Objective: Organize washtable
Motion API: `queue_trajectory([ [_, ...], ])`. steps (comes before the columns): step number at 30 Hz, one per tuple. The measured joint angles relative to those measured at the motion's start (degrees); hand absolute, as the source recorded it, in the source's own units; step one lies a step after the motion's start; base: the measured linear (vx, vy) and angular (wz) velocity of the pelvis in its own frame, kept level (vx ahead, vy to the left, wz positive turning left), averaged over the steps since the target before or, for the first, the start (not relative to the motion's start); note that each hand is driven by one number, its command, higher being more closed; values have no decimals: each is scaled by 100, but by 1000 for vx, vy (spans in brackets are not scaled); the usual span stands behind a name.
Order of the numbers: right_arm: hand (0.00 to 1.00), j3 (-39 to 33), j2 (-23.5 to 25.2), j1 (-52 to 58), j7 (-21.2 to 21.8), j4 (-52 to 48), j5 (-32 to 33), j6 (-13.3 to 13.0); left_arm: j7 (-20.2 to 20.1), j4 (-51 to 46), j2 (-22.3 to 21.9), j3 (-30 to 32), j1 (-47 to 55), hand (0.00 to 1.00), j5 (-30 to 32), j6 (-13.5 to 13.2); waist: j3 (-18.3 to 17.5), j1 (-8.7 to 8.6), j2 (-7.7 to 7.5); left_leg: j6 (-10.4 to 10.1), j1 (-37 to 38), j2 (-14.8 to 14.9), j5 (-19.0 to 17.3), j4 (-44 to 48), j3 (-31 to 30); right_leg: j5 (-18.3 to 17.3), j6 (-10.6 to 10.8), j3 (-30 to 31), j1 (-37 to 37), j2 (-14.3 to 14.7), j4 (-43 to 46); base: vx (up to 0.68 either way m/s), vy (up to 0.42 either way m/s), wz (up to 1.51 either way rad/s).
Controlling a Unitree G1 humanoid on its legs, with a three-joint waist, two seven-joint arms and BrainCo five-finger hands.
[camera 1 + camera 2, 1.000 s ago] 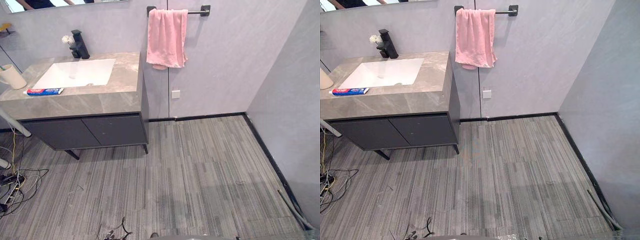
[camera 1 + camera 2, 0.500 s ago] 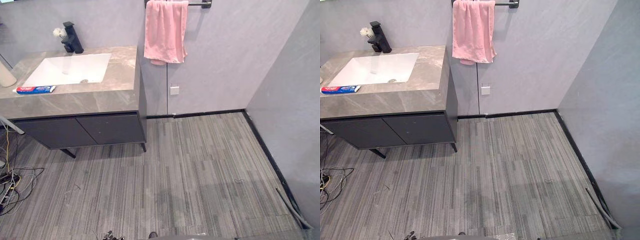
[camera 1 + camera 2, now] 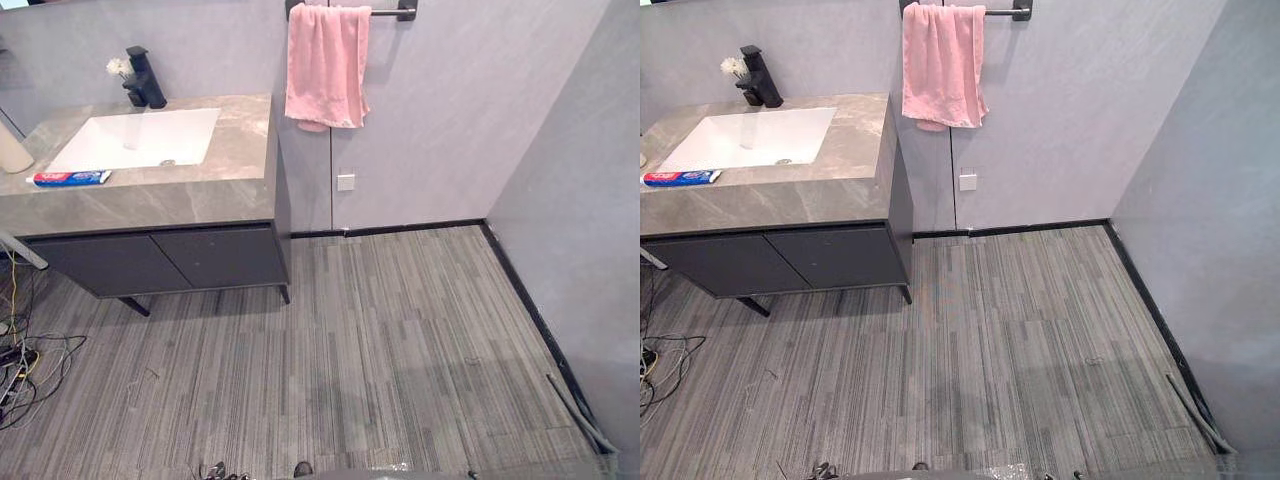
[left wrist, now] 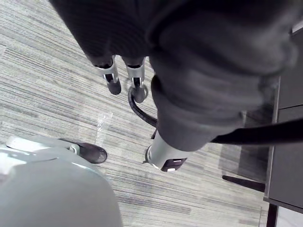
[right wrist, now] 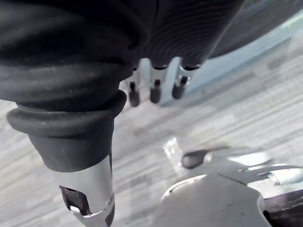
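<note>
Left eye view: toothpaste tube (image 3: 70, 178) lies flat on the washtable (image 3: 190, 195) at ten o'clock, just in front of the sink (image 3: 140, 138), its long axis nine-to-three; cap end unclear. Left hand (image 4: 112, 76) and right hand (image 5: 155, 89) hang over the floor, fingers straight and slightly apart, holding nothing.

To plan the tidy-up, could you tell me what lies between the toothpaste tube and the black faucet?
The white sink basin lies between the toothpaste tube and the black faucet, as both eye views show.
</note>
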Motion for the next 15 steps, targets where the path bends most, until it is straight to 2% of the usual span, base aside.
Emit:
queue_trajectory([
  [5, 0, -5, -2, -3, 2, -9, 57, 3, 1, -7, -1, 19, -4, 0, -2, 1, 15, -3, 11, -2, -72, 34, -7, 1, -1, 76, -106, -22, -28, 43, -107, -58, -9, 0],
  [8, 0, -15, 32, -46, 1, -20, 94, -8, 2, -34, 27, 184, -16, 0, -6, 5, 161, -9, -31, -69, -224, 130, -313, 453, -8, -42, -197, -35, -29, 103, 109, 24, -52, -1],
  [9, 0, -11, 60, -53, 5, -25, 97, -11, 4, -123, 28, 341, -25, 0, -7, 7, 250, -4, -120, -96, -554, 254, -644, 1303, -9, -198, -267, -17, -92, 143, 315, -7, -60, -1],
  [10, 0, -38, 101, -47, 7, -49, 113, -16, 0, -183, 32, 481, -9, 0, -14, 9, 332, 8, -129, -155, -892, 358, -845, 2148, 4, -290, -376, -18, -86, 203, 405, -36, -102, -4],
  [11, 0, -110, 121, -53, 0, -71, 111, -20, 2, -213, 53, 647, -8, 0, -15, 13, 371, -1, -149, -135, -1294, 491, -936, 3071, 34, -361, -460, -20, -66, 269, 489, -29, -127, -10],
  [12, 0, -105, 132, -46, 1, -120, 109, -13, 5, -301, -28, 798, -2, 0, -15, 25, 405, 35, -104, -50, -1795, 709, -890, 4212, 54, -450, -576, 41, -47, 390, 635, 5, -132, -35],
  [13, 0, -100, 130, -15, 2, -234, 107, -6, 10, -334, -120, 855, 17, 0, -46, 32, 470, 140, -38, 75, -2130, 827, -819, 4995, 90, -589, -617, 203, 5, 464, 811, 48, -79, -48],
  [14, 0, -96, 121, 8, 1, -267, 107, -4, 13, -336, -142, 877, 30, 0, -56, 36, 492, 169, -71, 87, -2213, 826, -846, 5164, 58, -663, -644, 284, 14, 478, 865, 97, -38, -53],
  [15, 0, -99, 91, -9, -1, -276, 102, 6, 11, -359, -175, 886, 55, 0, -57, 36, 495, 166, -7, 50, -2363, 753, -944, 5119, 35, -759, -685, 426, 7, 471, 943, 146, -5, -54],
])
